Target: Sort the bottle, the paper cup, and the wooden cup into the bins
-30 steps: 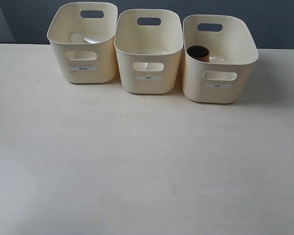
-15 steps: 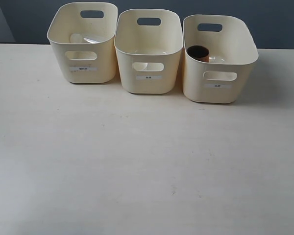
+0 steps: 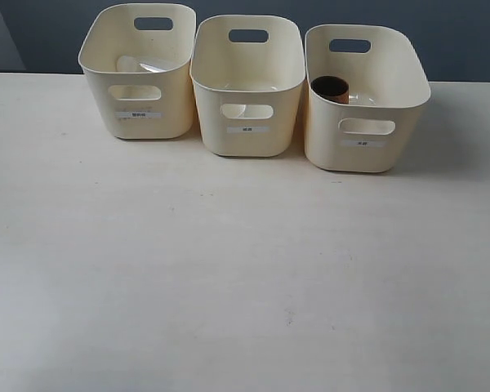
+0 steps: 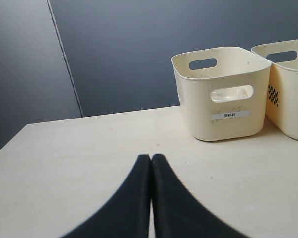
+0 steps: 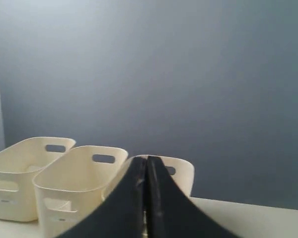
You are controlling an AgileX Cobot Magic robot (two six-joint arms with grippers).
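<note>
This looks like a lab or test bench. A plain pale table (image 3: 229, 269) fills the lower frame, and a flat grey-blue wall (image 3: 457, 41) runs across the top. 3 alike labelled bins (image 3: 282, 122) stand in a neat row at upper centre.

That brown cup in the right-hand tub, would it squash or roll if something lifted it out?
The wooden cup looks like rigid wood, so it probably would not squash. It stands upright in the right bin with its open mouth up, so it is likely stable as it sits. Tipped over, its round body might roll.
</note>
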